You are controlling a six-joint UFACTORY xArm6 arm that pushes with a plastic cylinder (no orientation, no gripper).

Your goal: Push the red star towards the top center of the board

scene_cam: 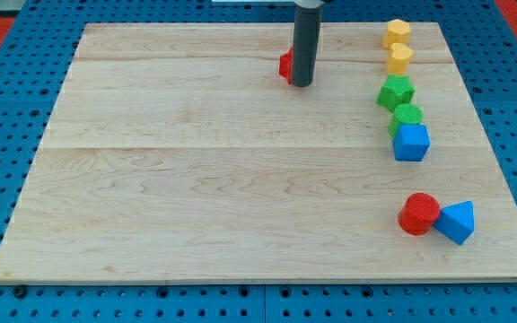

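In the camera view my tip (302, 84) stands on the wooden board (196, 197) near the view's top, a little right of centre, and the red star (285, 65) sits just to the view's left of the tip, touching the rod or very nearly so, with most of it hidden behind the dark shaft so that only a red edge shows. There are no fingers on this arm to spread or pinch; the rod ends in a plain tip that holds nothing and can only shove. The star already lies close to the top centre, so I judge the task nearly done, and what remains calls for a short, gentle nudge: the tip ought to come round to the star's lower right side and press toward the view's top left, slowly, so the block does not spin off its points or slide past the board's upper edge. Well to the view's right of the tip a column runs downward: two yellow blocks (397, 33) (399, 59), a green star (395, 92), a second green block (407, 117) and a blue cube (411, 142). Farther off, toward the view's bottom right, a red cylinder (418, 213) touches a blue triangular block (457, 222). All of these are clear of the push. No containers appear anywhere; everything rests loose on the board.
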